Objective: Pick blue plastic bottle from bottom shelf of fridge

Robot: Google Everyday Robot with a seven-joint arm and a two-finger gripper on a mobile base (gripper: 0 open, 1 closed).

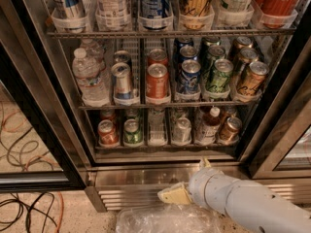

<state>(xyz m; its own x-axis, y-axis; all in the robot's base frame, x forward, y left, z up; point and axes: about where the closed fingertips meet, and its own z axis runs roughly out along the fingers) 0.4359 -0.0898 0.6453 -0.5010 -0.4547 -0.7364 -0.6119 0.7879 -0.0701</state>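
The blue plastic bottle [210, 126], small and dark with a white cap, stands on the bottom shelf [165, 148] of the fridge [146, 176], second lane from the right. A bronze can [229, 129] is on its right and a silver can [181, 129] on its left. My gripper [189, 179] is below the shelf, in front of the steel base grille. It is open and empty, with one cream finger [173, 194] pointing left and the other [205, 163] pointing up. It is well below the bottle and slightly to its left.
A clear water bottle [90, 79] and several cans stand on the middle rack. The black-framed door is open on the left. A crumpled clear plastic bag [165, 220] lies on the floor under the gripper. Cables [24, 210] lie at the left.
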